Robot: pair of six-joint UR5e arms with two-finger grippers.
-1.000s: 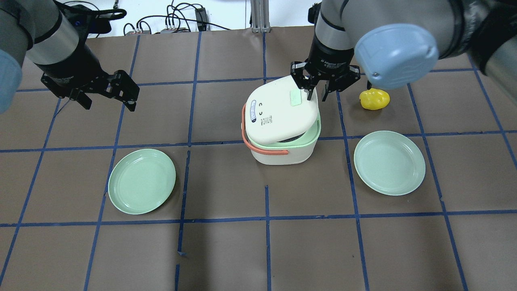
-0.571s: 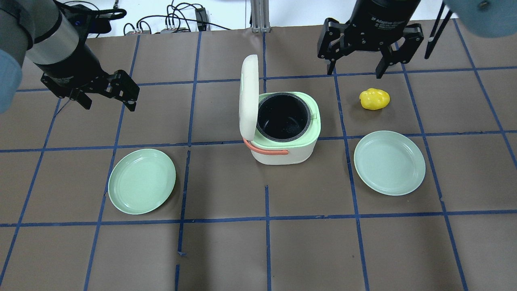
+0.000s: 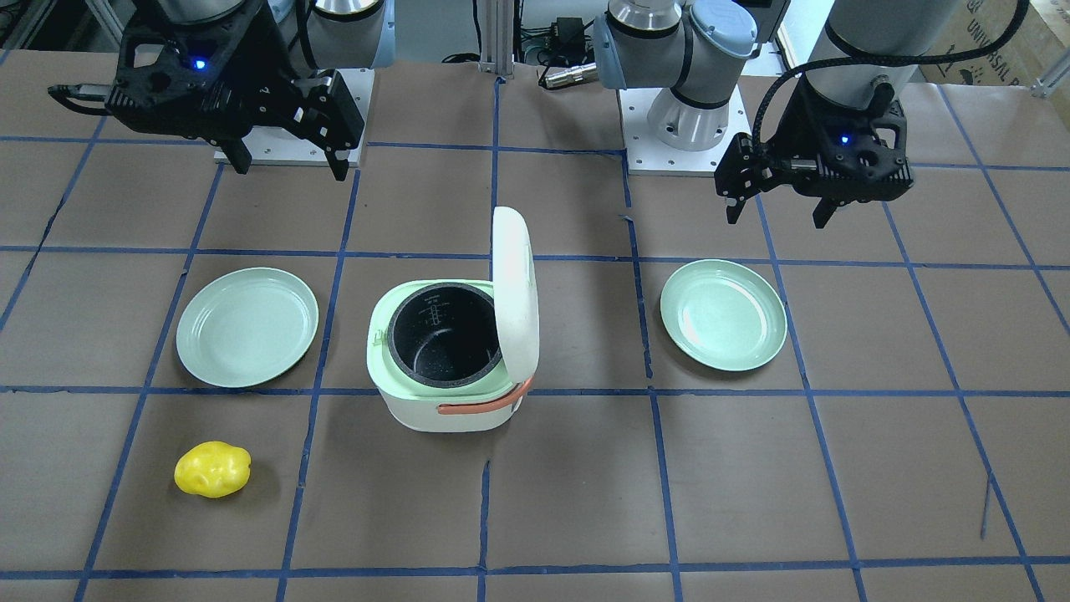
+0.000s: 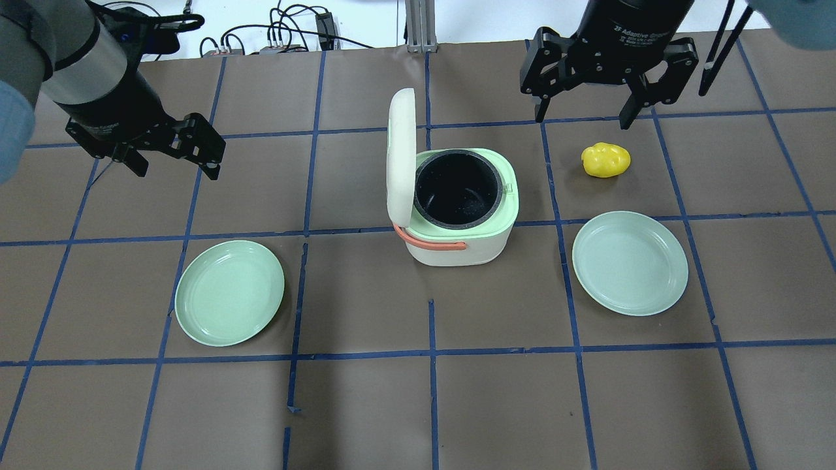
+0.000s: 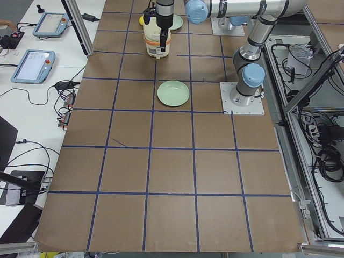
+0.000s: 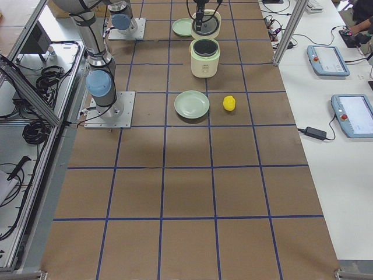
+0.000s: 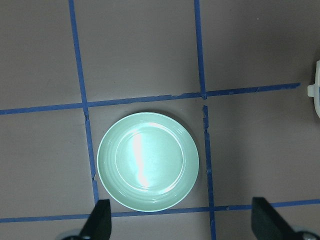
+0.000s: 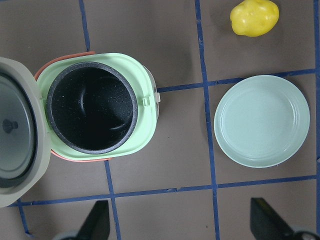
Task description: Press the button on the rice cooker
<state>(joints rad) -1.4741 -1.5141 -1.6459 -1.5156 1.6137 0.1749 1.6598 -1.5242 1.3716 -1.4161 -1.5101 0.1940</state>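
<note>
The white rice cooker [image 4: 457, 245] with a green rim and an orange handle stands mid-table. Its lid [image 4: 400, 156] stands upright on the left side, and the black inner pot [image 4: 458, 189] is bare. The cooker also shows in the front view [image 3: 443, 414] and the right wrist view [image 8: 145, 80]. I cannot see a button on the lid's outer face. My right gripper [image 4: 584, 119] is open and empty, raised beyond the cooker to its far right. My left gripper [image 4: 176, 171] is open and empty, well to the cooker's left.
One green plate [image 4: 229, 292] lies front left of the cooker and another [image 4: 629, 262] front right. A yellow lumpy object [image 4: 606, 160] lies right of the cooker, below my right gripper. Cables run along the table's far edge.
The lid, half raised a second ago with my right gripper at its far edge, has swung fully upright. My right gripper has risen and moved away to the right. The left arm has not moved.
</note>
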